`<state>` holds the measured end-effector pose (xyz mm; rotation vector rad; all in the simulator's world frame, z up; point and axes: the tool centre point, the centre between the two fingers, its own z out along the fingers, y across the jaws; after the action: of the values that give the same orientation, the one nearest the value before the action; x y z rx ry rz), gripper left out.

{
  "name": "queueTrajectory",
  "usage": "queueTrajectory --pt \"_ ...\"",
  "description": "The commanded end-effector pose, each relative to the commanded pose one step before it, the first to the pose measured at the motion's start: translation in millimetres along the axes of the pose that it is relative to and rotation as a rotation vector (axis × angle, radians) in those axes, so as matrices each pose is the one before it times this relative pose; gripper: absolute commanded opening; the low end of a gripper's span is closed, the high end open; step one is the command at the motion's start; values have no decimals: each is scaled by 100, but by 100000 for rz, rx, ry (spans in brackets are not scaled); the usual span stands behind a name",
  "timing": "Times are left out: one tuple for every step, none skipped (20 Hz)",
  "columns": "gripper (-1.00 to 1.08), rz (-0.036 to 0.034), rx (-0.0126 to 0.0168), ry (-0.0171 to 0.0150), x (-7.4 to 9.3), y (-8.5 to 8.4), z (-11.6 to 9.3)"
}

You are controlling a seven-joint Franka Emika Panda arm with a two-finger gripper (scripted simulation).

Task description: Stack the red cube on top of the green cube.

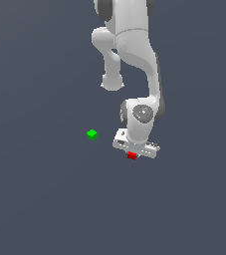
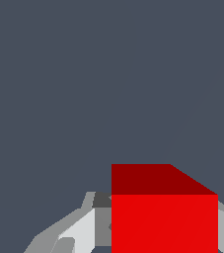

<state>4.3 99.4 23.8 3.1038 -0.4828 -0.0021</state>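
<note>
The white end effector (image 1: pixel 133 153) is closed around the red cube (image 1: pixel 132 156), which fills the space between its fingers in the wrist view. The green cube (image 1: pixel 91 134) sits alone on the dark counter (image 1: pixel 40 199), well apart from the red cube, toward the exterior view's left and slightly farther back. Both cubes are tiny, plain and equal-sided, so neither has a long axis.
</note>
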Motion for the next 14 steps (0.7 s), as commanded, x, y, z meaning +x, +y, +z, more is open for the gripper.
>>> queueTrajectory --pt "-100 -3 77 151 27 -16 -713" --pt "-100 0 0 0 -13 6 -397" --pt "-100 0 0 0 -13 6 -464" --pt "-100 0 0 0 -13 6 -532" --pt "-100 0 0 0 -13 6 -602" --pt "-100 0 0 0 -13 6 -674" --pt "-100 0 0 0 -13 6 -747" --pt "-100 0 0 0 -12 6 -780" --pt "-100 0 0 0 -10 5 -729" --pt "-100 0 0 0 -7 3 -673" --pt "-100 0 0 0 -3 1 -616" --pt "-100 0 0 0 1 -1 -558" --pt "-100 0 0 0 5 -3 -499" --pt "-100 0 0 0 10 -5 -438"
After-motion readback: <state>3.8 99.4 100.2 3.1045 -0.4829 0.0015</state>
